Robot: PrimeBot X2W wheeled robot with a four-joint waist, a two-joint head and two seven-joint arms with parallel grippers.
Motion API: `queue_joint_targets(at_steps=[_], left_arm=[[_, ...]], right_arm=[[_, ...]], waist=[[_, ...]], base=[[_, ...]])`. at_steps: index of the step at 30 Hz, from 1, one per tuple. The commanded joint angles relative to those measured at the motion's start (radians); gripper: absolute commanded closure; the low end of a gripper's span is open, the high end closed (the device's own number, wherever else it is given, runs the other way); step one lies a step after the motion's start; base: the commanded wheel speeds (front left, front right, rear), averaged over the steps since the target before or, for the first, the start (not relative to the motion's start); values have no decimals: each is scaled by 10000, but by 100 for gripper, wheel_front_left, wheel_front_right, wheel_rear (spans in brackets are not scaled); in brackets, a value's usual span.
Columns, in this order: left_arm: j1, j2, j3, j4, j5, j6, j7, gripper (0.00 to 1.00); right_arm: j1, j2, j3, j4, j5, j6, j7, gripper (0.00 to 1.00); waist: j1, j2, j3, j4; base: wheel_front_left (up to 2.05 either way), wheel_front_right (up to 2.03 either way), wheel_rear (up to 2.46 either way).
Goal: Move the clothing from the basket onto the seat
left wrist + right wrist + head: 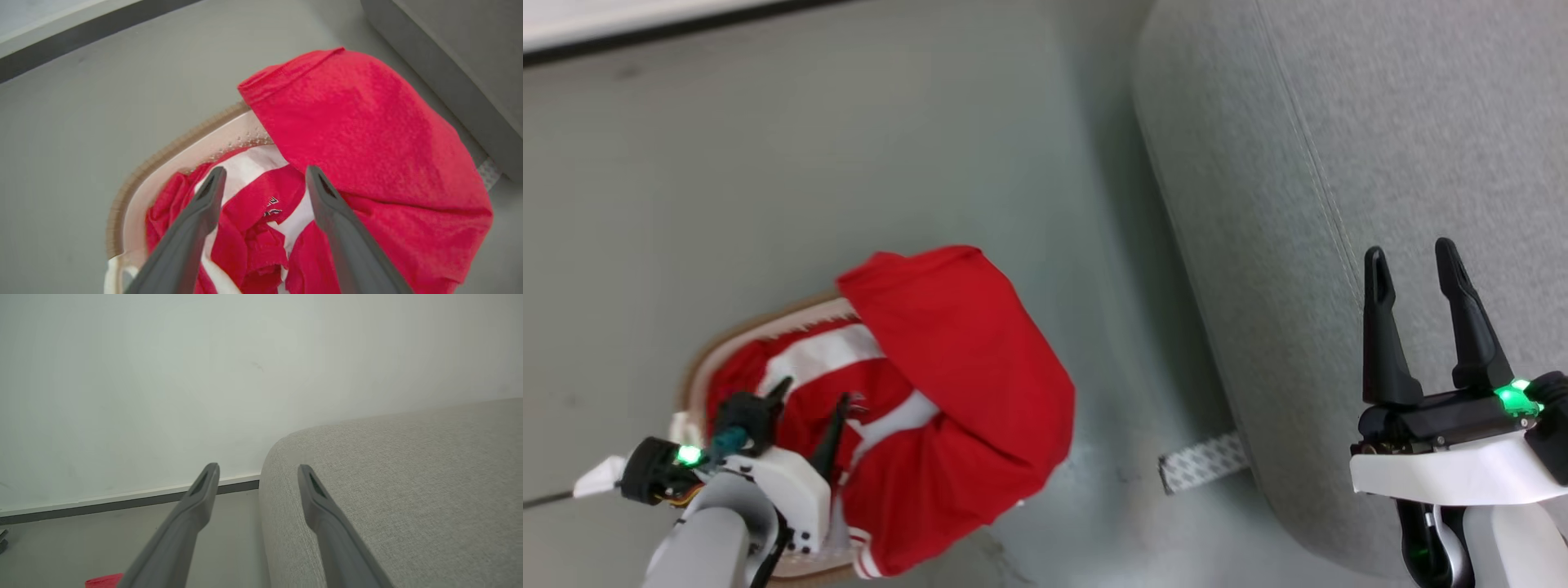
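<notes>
- Left gripper (810, 398): fingers spread and empty, poised over the basket (698, 363). They point down at the striped garment (253, 212). Whether the tips touch the cloth cannot be told.
- Key relation: the clothing lies straight ahead of the left gripper, along its fingers. The right gripper (1410, 253) is well apart from the clothing, so the left arm is judged much the nearer for the coming grasp.
- Right gripper: fingers apart, holding nothing, hovering above the seat (1380, 122) near its floor-side edge.
- Striped garment: crumpled inside the basket, bright red with broad white bands. In the left wrist view, small dark print lies between the two fingers.
- Plain red garment (964, 351): draped over the basket's seat-side rim and bulging outward over the floor (768, 163). Its long axis runs from the far rim to the near rim, and a white-striped cuff shows at its near end. It lies just to the right of the left gripper's fingers.
- Basket: cream wall with small holes and a brown rim. It stands on the floor to the robot's left of the seat, with bare floor between them.
- Seat: light-grey weave with a rounded edge and one seam line; no clothing lies on the part in view.
</notes>
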Motion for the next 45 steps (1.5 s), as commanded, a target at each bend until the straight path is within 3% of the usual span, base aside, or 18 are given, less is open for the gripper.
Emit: queue_joint_targets(at_steps=[1, 6, 14, 21, 30, 31, 32, 33, 45], left_arm=[[-319, 198, -173, 335, 169, 20, -4, 0], [-1008, 692, -1157, 1841, 700, 17, -5, 0], [-2141, 1463, -1947, 3573, 1125, 18, -1, 0], [-2716, 1836, -2429, 4252, 1086, 16, 704, 0], [-2662, 1837, -3480, 4536, 499, -20, 1949, 0], [-2692, 1836, -3572, 4538, 393, -20, 1999, 20], [-2735, 1834, -3651, 4537, 279, -20, 1992, 80], [-2776, 1825, -3720, 4533, 165, -20, 1948, 100], [-2699, 1189, -4093, 4439, -808, 18, 788, 100]], right_arm=[[-172, -22, 29, -65, 73, -24, 4, 0], [-243, -18, 156, -279, 389, -24, 4, 0], [-95, -14, -42, -572, 965, -24, 4, 0], [-63, -15, 11, -695, 1396, -24, 4, 0], [-186, -16, 211, -741, 1673, -25, 4, 0], [-195, -16, 218, -730, 1699, -25, 4, 0], [-198, -16, 206, -712, 1722, -25, 4, 0], [-199, -16, 187, -690, 1738, -25, 4, 0], [-317, -21, -37, -456, 1171, -25, 4, 0]], waist=[[-2, 0, 484, -437], [-2, 0, 1070, -885], [-2, 0, 2062, -1586], [-2, 0, 2806, -1996], [-2, 0, 3163, -2215], [-2, 0, 3177, -2226], [-2, 0, 3181, -2230], [-2, 0, 3173, -2227], [-2, 0, 1985, -1503]], base=[[0, 0, 0], [0, 0, 0], [0, 0, 0], [0, 0, 0], [0, 0, 0], [0, 0, 0], [0, 0, 0], [0, 0, 0], [0, 0, 0]])
